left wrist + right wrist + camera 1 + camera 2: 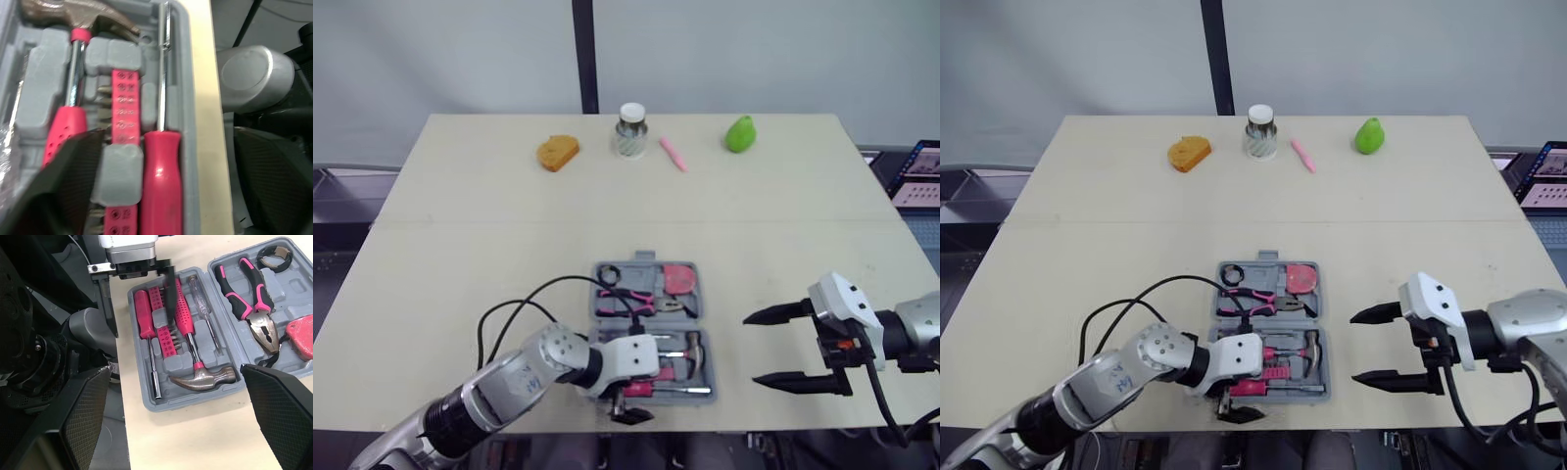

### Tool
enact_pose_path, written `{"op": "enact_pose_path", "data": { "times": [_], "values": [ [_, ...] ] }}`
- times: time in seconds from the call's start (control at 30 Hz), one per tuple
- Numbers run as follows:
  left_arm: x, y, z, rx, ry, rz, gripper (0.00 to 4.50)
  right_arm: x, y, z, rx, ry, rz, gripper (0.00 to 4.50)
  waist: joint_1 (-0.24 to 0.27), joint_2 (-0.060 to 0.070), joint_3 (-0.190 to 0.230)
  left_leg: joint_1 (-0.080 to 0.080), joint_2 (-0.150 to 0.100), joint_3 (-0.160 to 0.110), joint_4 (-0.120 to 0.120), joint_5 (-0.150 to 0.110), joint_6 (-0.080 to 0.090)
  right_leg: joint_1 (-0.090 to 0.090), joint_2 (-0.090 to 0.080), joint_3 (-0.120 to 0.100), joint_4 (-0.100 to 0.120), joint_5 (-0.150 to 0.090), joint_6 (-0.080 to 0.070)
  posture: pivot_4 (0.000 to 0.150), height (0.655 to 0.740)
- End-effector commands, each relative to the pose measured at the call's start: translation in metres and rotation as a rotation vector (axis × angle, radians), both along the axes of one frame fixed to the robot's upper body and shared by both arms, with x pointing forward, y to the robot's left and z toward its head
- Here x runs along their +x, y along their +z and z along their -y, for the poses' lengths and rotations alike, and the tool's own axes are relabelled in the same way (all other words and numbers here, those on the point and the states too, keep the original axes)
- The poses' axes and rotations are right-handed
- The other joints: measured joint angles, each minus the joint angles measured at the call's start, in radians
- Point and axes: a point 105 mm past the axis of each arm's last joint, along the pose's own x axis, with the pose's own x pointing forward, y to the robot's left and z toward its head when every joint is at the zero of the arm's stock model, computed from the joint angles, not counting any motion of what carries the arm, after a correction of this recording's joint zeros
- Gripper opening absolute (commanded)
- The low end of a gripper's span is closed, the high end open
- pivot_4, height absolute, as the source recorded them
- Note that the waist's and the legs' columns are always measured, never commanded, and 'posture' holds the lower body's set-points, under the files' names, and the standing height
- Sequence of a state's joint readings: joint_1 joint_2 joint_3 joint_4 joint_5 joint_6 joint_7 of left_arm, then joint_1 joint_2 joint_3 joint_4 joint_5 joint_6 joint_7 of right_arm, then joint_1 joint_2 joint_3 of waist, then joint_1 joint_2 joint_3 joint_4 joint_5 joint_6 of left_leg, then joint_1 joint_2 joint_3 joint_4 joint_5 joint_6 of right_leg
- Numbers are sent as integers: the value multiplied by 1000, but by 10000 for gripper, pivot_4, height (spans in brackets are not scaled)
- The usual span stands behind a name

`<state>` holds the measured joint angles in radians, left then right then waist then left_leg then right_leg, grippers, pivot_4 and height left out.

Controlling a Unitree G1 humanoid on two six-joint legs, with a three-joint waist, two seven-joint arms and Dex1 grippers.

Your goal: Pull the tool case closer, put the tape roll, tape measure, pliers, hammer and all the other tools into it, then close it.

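The grey tool case (697, 294) lies open near the table's front edge. Its far half holds the black tape roll (610, 271), pink-handled pliers (626, 299) and red tape measure (679, 279). The hammer (203, 377), a bit holder (122, 103) and a red screwdriver (161, 171) sit in the near half. My left gripper (631, 401) is open at the case's front edge. One finger is over the tools and the other is past the table edge, with the screwdriver handle between them. My right gripper (783, 348) is open just right of the case, holding nothing.
Along the table's far side lie an orange bread-like piece (557, 152), a lidded jar (630, 130), a pink marker (673, 154) and a green pear (740, 134). A laptop (915, 174) stands off the table to the right. The case sits close to the front edge.
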<state>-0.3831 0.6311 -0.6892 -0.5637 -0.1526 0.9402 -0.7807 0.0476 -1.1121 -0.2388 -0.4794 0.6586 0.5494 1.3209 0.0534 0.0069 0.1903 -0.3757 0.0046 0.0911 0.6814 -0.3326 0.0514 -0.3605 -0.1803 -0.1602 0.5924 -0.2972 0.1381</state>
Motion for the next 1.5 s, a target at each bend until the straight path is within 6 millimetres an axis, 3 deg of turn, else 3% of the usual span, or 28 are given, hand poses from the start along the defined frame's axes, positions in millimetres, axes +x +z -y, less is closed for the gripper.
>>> {"op": "enact_pose_path", "data": {
  "times": [0.03, 0.27, 0.37, 0.47, 0.57, 0.7, 1.07, 1.5],
  "values": [
    [1, 13, 2, -46, 1, 2, 44482, -1, 9, -5, 13, 17, 42, 45000, 0, 0, 0, 0, 0, 0, 0, 0, 0, 0, 0, 0, 0, 0, 0, 1500, 7400],
    [3, 55, -5, -221, 41, -34, 44482, -1, 12, -6, 35, 9, 41, 45000, -1, -1, 1, 0, 0, -1, 0, 0, 0, 0, 0, 0, 0, 0, 0, 1500, 7400],
    [3, 61, -18, -284, 50, -17, 44482, 1, 14, -6, 45, 3, 43, 45000, -7, -1, 1, 0, 0, -1, 0, 0, 0, 0, 0, 0, 0, 0, 0, 1500, 7400],
    [2, 60, -24, -371, 57, -18, 35714, 3, 16, -8, 54, 4, 49, 45000, -8, 0, 1, 0, 0, 0, 0, 0, 0, 0, 0, 0, -1, 0, 0, 1500, 7400],
    [0, 55, -24, -435, 54, -36, 20546, 5, 17, -11, 62, 7, 53, 45000, -1, 0, 1, 0, 0, 0, 0, 0, 0, 1, 0, 0, -1, 0, 0, 1500, 7400],
    [-2, 31, -26, -390, 35, -48, 273, 6, 18, -12, 64, 8, 59, 45000, 0, 0, 1, 0, 0, -1, 0, 0, -1, 1, 0, 0, -1, 0, 0, 1500, 7400],
    [-3, -7, -26, -299, 11, -66, 273, 3, 19, -14, 65, 7, 62, 45000, -2, 0, 1, 0, 0, 0, -1, -2, 0, -1, 0, 0, -2, 0, 0, 1500, 7400],
    [-4, -16, -24, -257, 7, -66, 273, 1, 16, -14, 58, 11, 53, 45000, -2, 0, 1, 0, 1, 0, -1, -2, 0, -1, 0, 0, -2, 0, 0, 1500, 7400]
  ]
}}
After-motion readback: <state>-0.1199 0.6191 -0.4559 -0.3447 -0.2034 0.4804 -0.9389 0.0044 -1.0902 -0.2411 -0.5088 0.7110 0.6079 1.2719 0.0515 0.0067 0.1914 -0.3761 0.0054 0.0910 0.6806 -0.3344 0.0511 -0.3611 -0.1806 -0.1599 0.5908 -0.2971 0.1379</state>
